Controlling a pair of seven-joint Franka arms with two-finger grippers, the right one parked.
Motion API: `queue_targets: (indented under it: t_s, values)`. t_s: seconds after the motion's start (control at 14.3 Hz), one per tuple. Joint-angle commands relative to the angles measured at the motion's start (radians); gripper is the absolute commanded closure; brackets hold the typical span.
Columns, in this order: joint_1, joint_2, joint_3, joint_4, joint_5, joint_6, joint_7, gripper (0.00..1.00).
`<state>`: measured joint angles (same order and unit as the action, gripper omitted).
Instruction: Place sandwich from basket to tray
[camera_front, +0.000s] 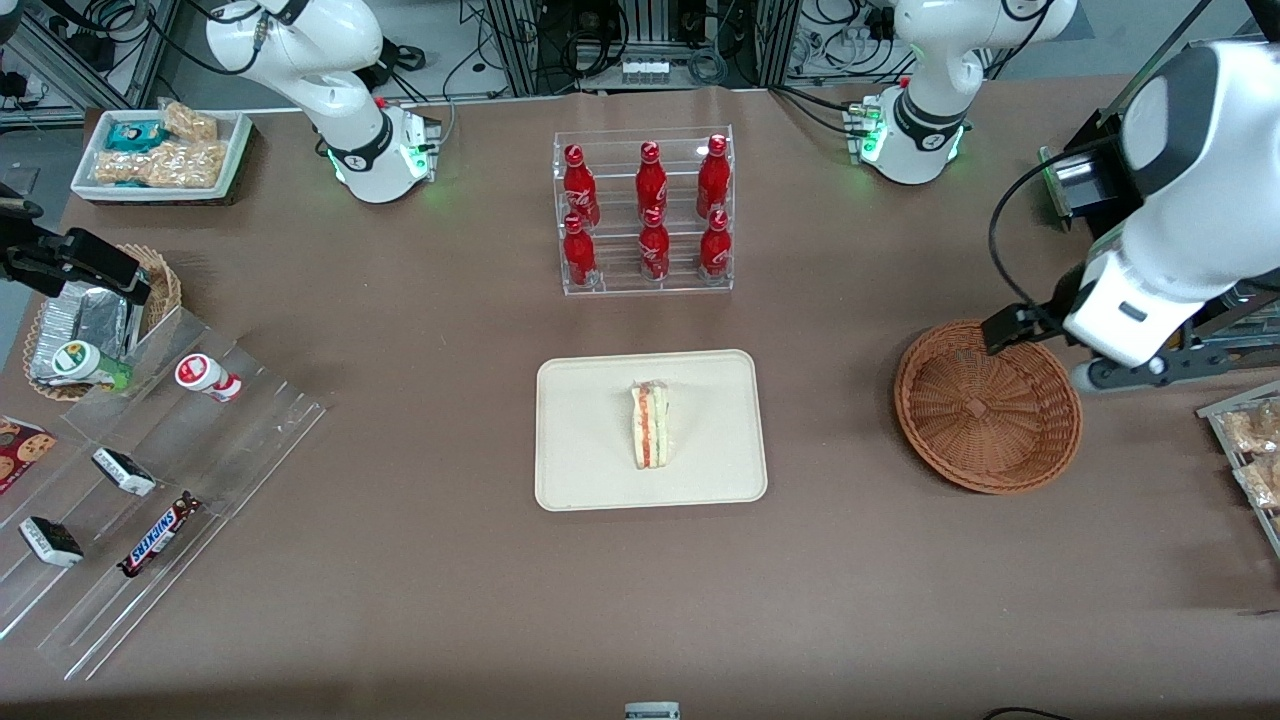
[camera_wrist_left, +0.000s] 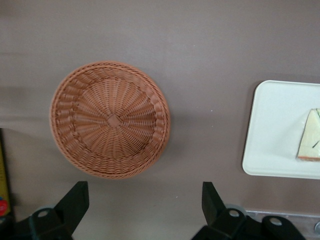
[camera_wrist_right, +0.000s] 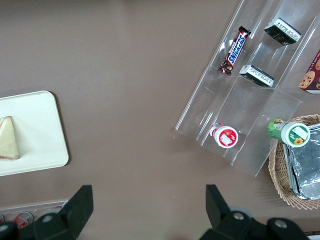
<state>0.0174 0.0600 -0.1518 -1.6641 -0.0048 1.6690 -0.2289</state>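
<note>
The sandwich (camera_front: 651, 425), a pale wedge with a red and green filling edge, lies in the middle of the cream tray (camera_front: 590, 420). The left wrist view shows it (camera_wrist_left: 311, 142) at the edge of the frame, on the tray (camera_wrist_left: 275, 130). The round reddish-brown basket (camera_front: 988, 405) sits empty toward the working arm's end of the table. My gripper (camera_front: 1030, 335) hangs high over the basket's rim farther from the front camera. It (camera_wrist_left: 144, 192) is open with only bare table between its fingers, apart from the basket (camera_wrist_left: 112, 120).
A clear rack of red bottles (camera_front: 646, 210) stands farther from the front camera than the tray. Toward the parked arm's end are a clear stepped stand with snack bars (camera_front: 160, 535), a small wicker basket with foil packs (camera_front: 85, 320) and a white snack tray (camera_front: 160, 155).
</note>
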Motion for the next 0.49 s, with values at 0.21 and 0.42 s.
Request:
queue_targets:
  t_s: [0.21,0.42]
  values:
    - [0.058,-0.04,0.02,0.043,-0.007,-0.068,0.206,0.0]
    - [0.013,-0.035,0.083,0.089,-0.004,-0.065,0.218,0.0]
